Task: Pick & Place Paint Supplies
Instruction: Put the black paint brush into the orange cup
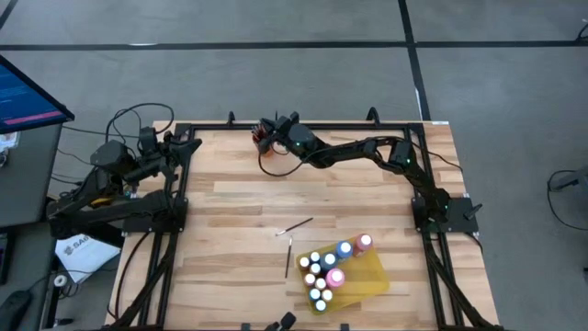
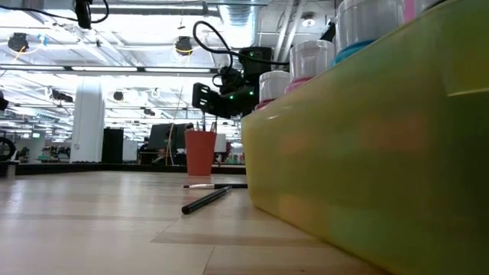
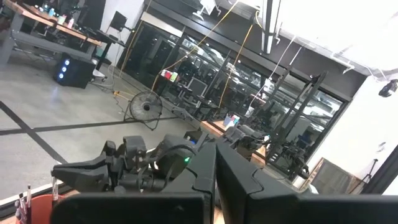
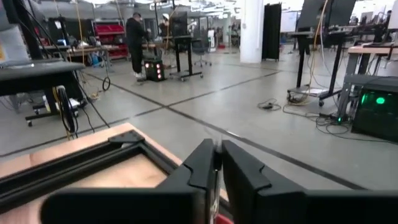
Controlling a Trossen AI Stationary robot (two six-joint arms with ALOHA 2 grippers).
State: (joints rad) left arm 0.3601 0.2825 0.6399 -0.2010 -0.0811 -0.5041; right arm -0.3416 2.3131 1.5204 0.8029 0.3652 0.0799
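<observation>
While the right gripper (image 1: pixel 268 131) hovered with fingers nearly closed over the orange cup (image 1: pixel 272 162), seemingly pinching a thin brush, two paintbrushes (image 1: pixel 296 225) lay well in front of it beside the yellow tray (image 1: pixel 372 276) of paint bottles (image 1: pixel 321 267). Left gripper (image 1: pixel 180 145) waited, closed.

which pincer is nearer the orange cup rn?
Right. The right pincer hangs directly over the orange cup at the table's far edge; the left pincer is parked off to the side by the left corner.
</observation>
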